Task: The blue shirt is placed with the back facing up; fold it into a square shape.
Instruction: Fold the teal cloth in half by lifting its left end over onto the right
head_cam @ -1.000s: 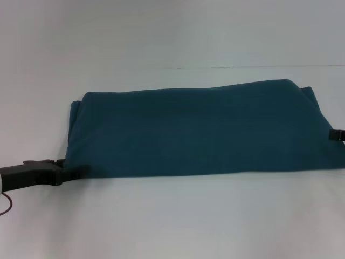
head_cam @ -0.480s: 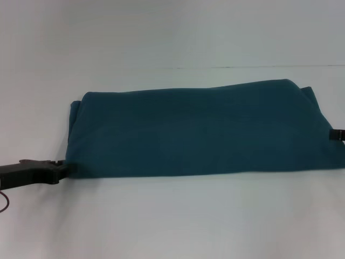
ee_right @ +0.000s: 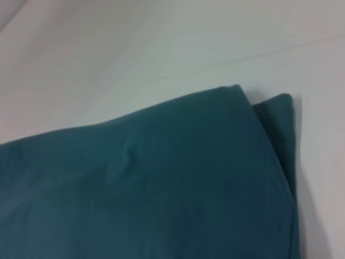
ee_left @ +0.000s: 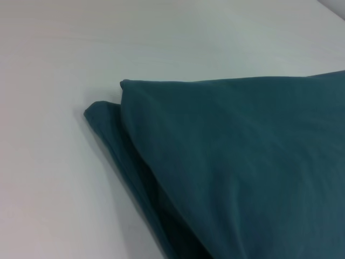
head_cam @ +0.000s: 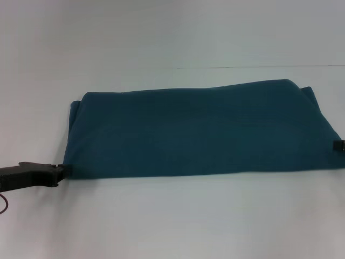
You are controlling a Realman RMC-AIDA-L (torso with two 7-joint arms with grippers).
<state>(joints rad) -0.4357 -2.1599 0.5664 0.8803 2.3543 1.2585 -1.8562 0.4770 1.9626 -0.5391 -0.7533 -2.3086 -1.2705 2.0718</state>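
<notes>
White tabletop [head_cam: 172,221], plain and matte, bearing the blue shirt [head_cam: 199,132] folded into a long band at its centre, plain side up, a lower layer peeking out at the end corners. Left gripper [head_cam: 60,172] low at 8 o'clock of the band, its tip at the near left corner; it is nearly shut, but whether it is pinching cloth cannot be told. Right gripper [head_cam: 338,144] at 3 o'clock, only its edge in sight, part open.
</notes>
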